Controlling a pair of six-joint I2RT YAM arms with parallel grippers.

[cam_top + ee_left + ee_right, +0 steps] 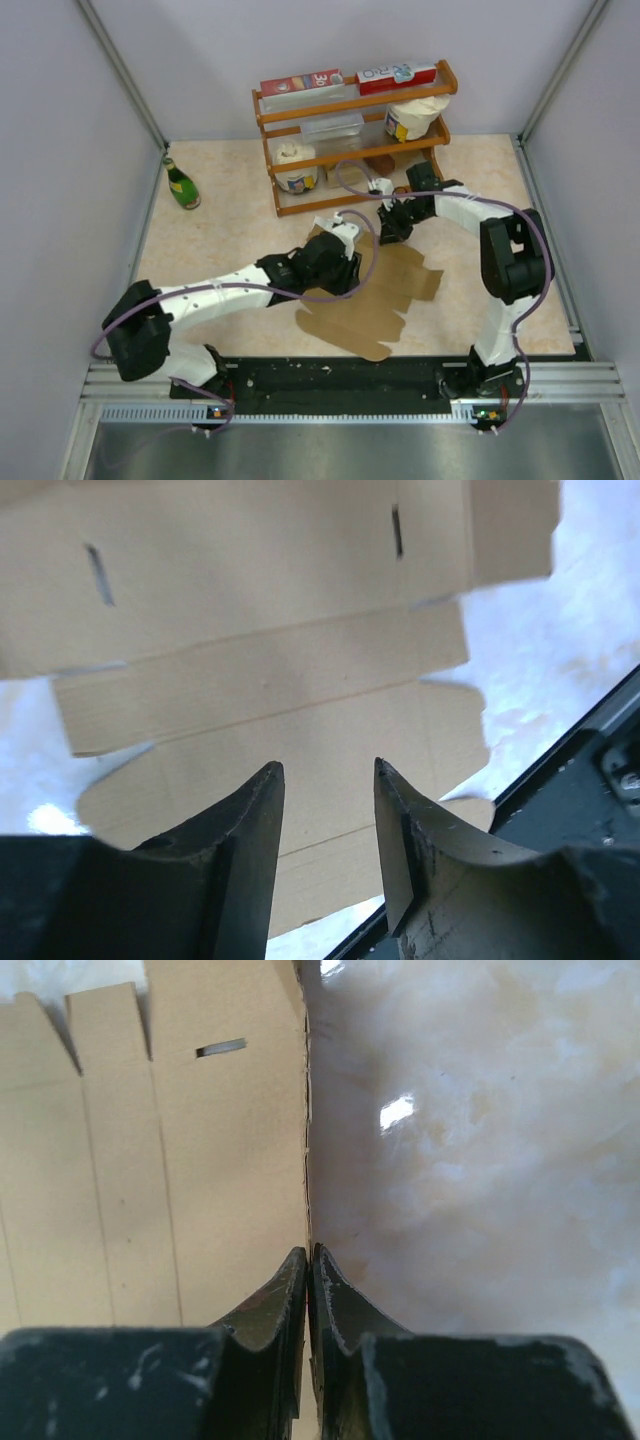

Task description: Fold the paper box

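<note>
My right claw was shut on the far edge of the flat cardboard box blank, which lay mid-tabletop, and my left claw hovered half open above, so lifting slowly along the crease seemed wisest.

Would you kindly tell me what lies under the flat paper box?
Only the marbled tabletop shows around the paper box; whatever lies beneath the sheet is covered. The right hand pinches its edge.
</note>
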